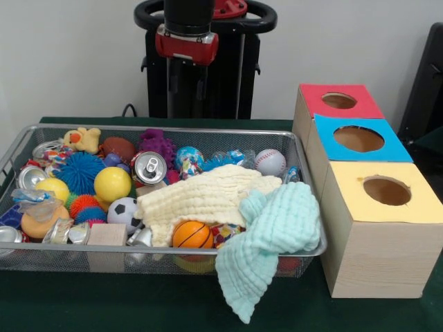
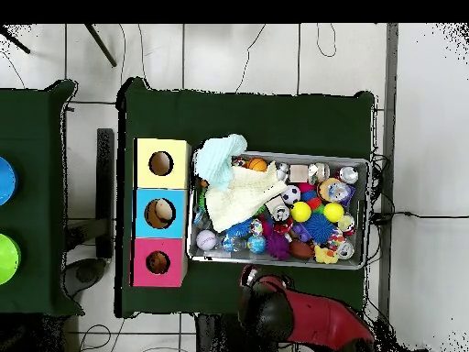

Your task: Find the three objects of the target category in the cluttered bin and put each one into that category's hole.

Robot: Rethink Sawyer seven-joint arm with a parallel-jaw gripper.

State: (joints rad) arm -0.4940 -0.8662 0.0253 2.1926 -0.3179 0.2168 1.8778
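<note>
The silver wire-mesh bin (image 1: pixel 166 128) sits on the green table, full of clutter; the overhead view shows it too (image 2: pixel 367 213). A yellow plush duck (image 1: pixel 83 139) lies in its far left corner, and near the robot-side rim in the overhead view (image 2: pixel 325 254). The teddy bear and the striped toy are hidden. The red-topped box with its round hole (image 1: pixel 339 100) stands farthest of three boxes right of the bin, also seen from overhead (image 2: pixel 158 263). My gripper (image 1: pixel 187 69) hangs drawn back above the table's far edge, dark against the pedestal.
A cream cloth (image 1: pixel 208 197) covers the bin's middle. A mint cloth (image 1: pixel 273 242) drapes over its front right rim. The bin also holds an orange basketball (image 1: pixel 192 234), balls, cans and spiky balls. Blue-topped (image 1: pixel 358 138) and yellow-topped (image 1: pixel 386 190) boxes stand nearer the camera.
</note>
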